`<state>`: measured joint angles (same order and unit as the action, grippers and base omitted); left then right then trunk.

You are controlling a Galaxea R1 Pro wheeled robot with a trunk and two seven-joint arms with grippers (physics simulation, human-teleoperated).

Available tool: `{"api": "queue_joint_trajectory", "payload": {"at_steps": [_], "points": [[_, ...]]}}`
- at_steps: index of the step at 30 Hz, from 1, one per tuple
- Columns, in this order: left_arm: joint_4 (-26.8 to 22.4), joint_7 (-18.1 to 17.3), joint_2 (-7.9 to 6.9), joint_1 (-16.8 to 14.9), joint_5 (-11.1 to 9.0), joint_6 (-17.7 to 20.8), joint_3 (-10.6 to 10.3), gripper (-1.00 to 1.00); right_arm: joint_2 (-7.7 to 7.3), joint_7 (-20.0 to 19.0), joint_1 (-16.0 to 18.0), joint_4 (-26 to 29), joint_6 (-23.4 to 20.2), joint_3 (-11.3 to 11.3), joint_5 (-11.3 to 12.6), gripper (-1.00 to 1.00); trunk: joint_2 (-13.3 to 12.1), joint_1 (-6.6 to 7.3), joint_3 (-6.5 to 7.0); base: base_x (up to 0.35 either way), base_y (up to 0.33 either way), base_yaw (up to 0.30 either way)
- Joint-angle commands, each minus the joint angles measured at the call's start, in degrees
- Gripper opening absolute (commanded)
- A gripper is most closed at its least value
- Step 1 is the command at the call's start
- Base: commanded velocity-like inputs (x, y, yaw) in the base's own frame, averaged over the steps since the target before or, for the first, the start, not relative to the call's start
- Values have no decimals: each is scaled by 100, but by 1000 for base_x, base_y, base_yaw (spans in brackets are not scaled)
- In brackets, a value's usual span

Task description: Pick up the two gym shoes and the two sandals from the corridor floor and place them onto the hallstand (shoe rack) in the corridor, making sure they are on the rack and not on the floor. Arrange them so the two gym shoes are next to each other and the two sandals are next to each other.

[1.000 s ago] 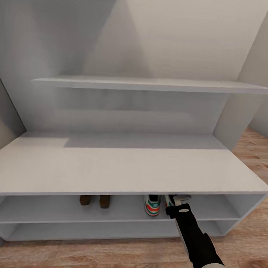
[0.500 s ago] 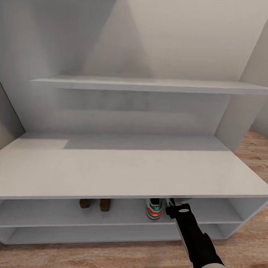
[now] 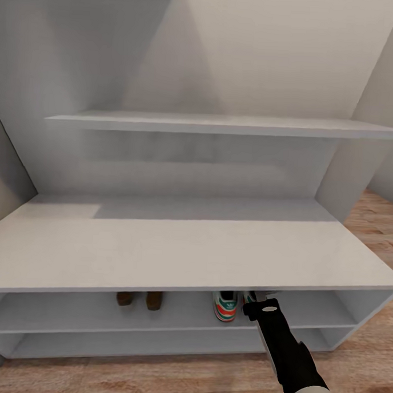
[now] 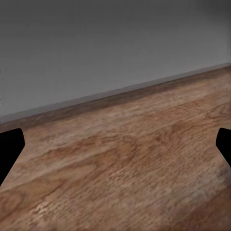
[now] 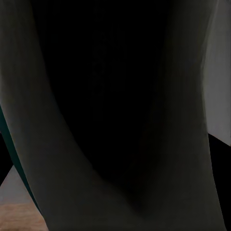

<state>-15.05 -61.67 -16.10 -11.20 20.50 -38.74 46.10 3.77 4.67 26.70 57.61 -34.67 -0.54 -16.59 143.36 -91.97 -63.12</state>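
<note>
Grey hallstand [image 3: 177, 253] standing on wood-plank corridor floor [image 3: 154, 375]. Sandals [image 3: 138, 298] and one gym shoe [image 3: 225, 305] sitting on shelf under bench top. Right tool [image 3: 259, 295] reaching beside shoe, grip unclear. Left tool [image 4: 115, 149] spreading wide.

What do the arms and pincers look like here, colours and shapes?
Head view: the right arm is glossy black, turning to a light grey shell near the frame's bottom, with a blocky black wrist bearing small white marks. Left wrist view: the left pincer's fingertips are flat black.
</note>
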Motion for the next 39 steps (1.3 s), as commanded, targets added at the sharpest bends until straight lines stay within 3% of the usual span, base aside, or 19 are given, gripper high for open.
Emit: {"api": "queue_joint_trajectory", "payload": {"at_steps": [1, 4, 5, 17, 39], "points": [[1, -30, 2, -5, 39, -11, 49, 100, 1, 17, 2, 5, -31, -7, -11, -100, 2, 2, -5, -85, 74, 0], [2, -30, -2, -5, 39, -11, 49, 100, -3, 17, 2, 5, -32, -7, -11, -100, 2, 2, -5, -76, 66, 0], [2, -30, -1, -5, 37, -11, 49, 100, -4, 17, 2, 5, -33, -7, -11, 100, 2, 2, -5, -39, 33, 0], [-1, -30, 1, -5, 36, -13, 43, 100, -8, 17, 2, 5, -33, -7, -11, 100, 2, 2, -5, -33, 1, 0], [2, -23, 2, -5, 33, -16, 46, 100, -64, 17, 2, -14, -31, -7, -11, 100, 2, 2, -5, -322, -16, 0]]}}
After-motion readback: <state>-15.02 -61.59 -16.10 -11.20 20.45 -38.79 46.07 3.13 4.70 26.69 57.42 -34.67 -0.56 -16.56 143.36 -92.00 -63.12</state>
